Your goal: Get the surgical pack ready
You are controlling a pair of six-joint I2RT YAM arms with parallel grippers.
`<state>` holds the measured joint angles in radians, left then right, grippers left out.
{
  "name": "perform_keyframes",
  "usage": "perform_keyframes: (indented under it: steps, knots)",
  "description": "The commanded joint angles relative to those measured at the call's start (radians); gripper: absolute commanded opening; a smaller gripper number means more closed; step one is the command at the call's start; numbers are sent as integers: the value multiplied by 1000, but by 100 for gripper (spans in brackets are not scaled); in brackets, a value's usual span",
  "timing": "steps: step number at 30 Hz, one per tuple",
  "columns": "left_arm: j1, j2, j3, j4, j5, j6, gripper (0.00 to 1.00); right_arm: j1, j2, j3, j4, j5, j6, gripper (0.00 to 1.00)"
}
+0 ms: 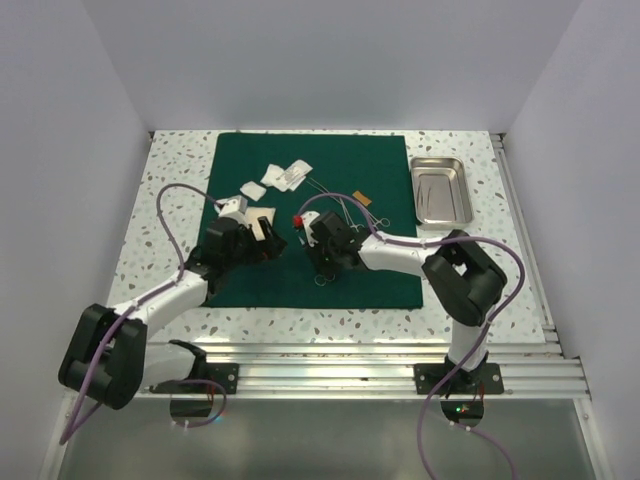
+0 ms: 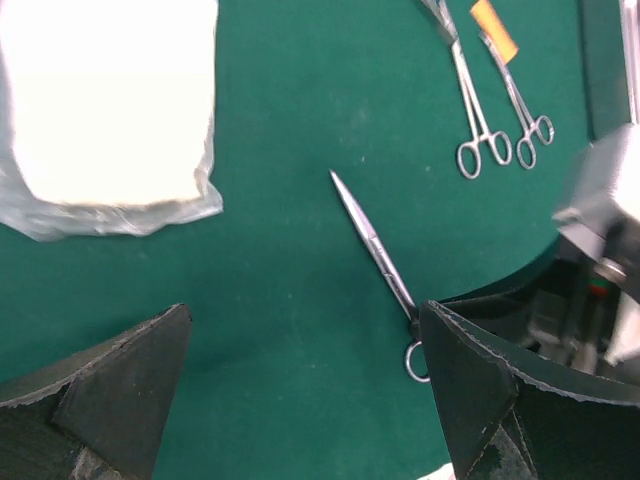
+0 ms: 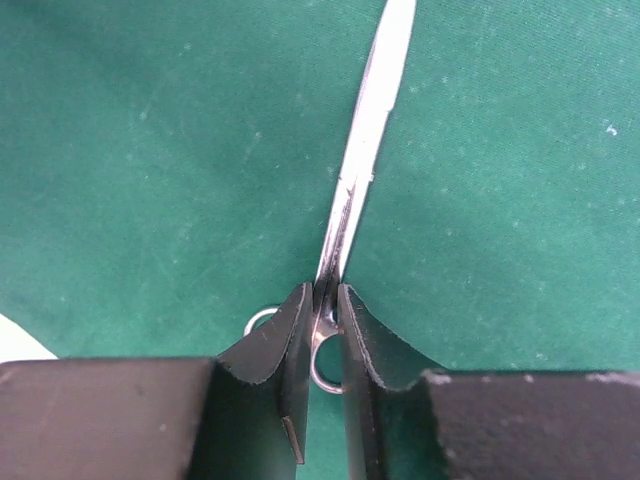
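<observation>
Both fingers of my right gripper (image 3: 322, 310) are pinched on the steel scissors (image 3: 365, 130), just above the finger rings, with the blades lying out along the dark green drape (image 1: 350, 165). My left gripper (image 2: 305, 330) hangs spread wide over the same cloth, holding nothing. A bagged gauze pad (image 2: 110, 100) and two forceps (image 2: 470, 95) lie ahead of it. The steel tray (image 1: 455, 185) sits just beside the drape's right edge.

The drape (image 1: 350, 160) lies on the middle of the table (image 1: 470, 290), with the tray (image 1: 437, 160) on the table just beside its far right edge, the gauze pads (image 1: 290, 175) on its far left part, the forceps (image 2: 476, 110) to their right, and the scissors (image 2: 375, 250) nearer, centrally.
</observation>
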<state>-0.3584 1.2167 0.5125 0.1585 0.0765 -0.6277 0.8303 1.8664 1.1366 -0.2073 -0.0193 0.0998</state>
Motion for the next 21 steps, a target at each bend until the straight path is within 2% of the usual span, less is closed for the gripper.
perform_keyframes:
  steps: [1, 7, 12, 17, 21]
  knots:
    - [-17, 49, 50, -50, -15, -102, 100, 9, -49, -54, 32, -48, 29, 18]
    - [-48, 118, 92, -19, -29, -187, 100, 9, -85, -121, 135, -53, 70, 10]
    - [-105, 269, 196, -65, -43, -184, 100, 7, -131, -201, 232, -41, 84, 8]
    - [-132, 354, 270, -74, -55, -196, 100, 9, -147, -241, 287, -24, 83, 5]
    - [-166, 431, 337, -145, -75, -199, 100, 9, -167, -273, 325, -14, 86, 5]
